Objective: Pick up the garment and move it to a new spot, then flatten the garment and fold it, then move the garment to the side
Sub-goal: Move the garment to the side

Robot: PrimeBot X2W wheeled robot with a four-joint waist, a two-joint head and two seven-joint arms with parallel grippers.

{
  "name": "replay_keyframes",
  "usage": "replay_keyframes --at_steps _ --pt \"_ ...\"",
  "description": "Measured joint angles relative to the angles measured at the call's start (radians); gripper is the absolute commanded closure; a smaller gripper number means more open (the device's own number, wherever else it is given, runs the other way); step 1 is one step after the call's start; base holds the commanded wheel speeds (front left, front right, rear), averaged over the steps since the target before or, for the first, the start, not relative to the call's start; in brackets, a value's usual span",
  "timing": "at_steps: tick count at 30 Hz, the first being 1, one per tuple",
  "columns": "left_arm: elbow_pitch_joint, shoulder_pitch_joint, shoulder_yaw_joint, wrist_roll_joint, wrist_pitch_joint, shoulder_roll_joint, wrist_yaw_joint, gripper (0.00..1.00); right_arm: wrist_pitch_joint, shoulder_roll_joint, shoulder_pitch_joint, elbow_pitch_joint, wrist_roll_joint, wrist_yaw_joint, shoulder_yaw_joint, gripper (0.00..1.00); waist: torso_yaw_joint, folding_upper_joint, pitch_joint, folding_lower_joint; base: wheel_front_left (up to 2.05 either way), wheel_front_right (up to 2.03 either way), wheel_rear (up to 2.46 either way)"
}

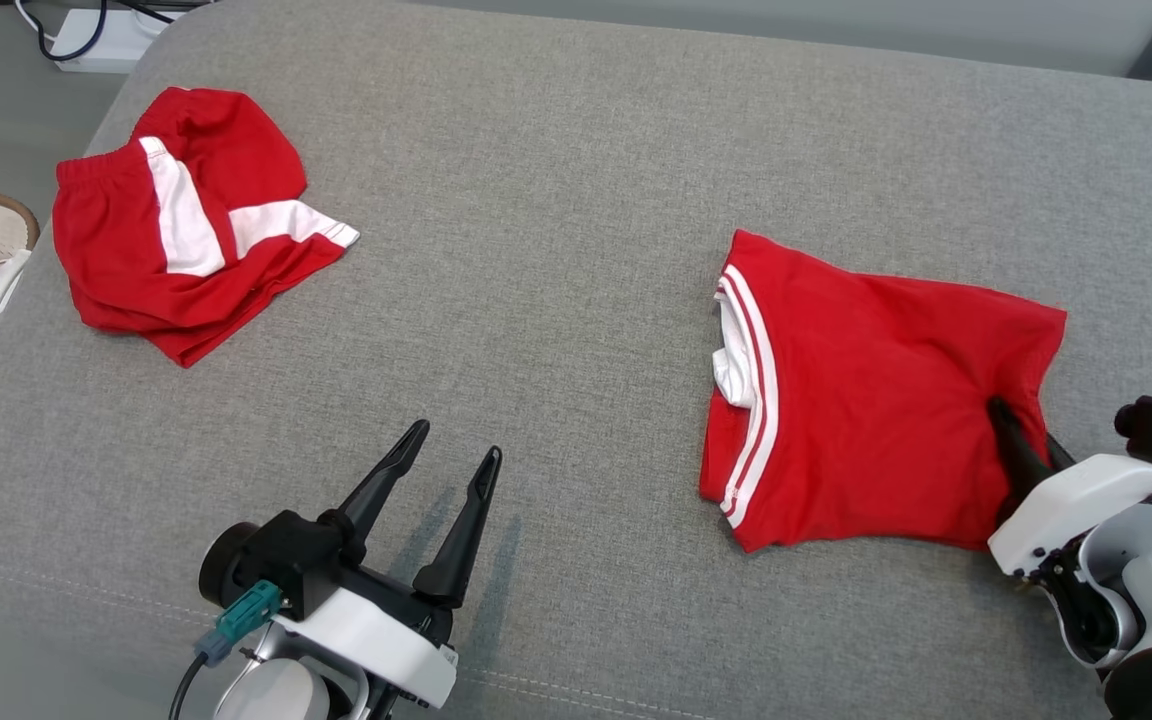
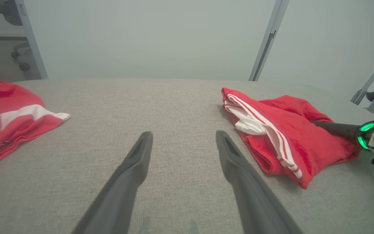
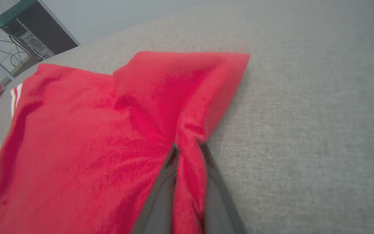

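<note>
R gripper clamped on a pinched fold at the right edge of the red garment, which lies on the right part of the grey padded surface. L gripper jaws apart, empty, well apart from the garment. Second red-white garment at far left.

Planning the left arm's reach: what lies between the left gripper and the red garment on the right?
Bare grey cushion: the head view shows it between the left gripper and the red garment.
</note>
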Motion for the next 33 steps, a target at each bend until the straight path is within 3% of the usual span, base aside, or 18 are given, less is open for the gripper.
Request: replay_keyframes --at_steps 16,33 --pt "0.008 0.012 0.001 -0.003 0.000 0.002 0.000 0.00 -0.027 0.003 0.010 0.022 0.036 0.000 0.060 1.00 -0.074 0.0000 -0.067 0.0000 0.00 0.00 0.00" --pt "0.014 0.049 0.004 -0.008 0.000 0.006 0.000 0.00 -0.043 0.058 0.066 0.041 0.057 0.000 0.147 1.00 -0.319 0.0000 -0.150 -0.0001 0.00 0.00 0.00"
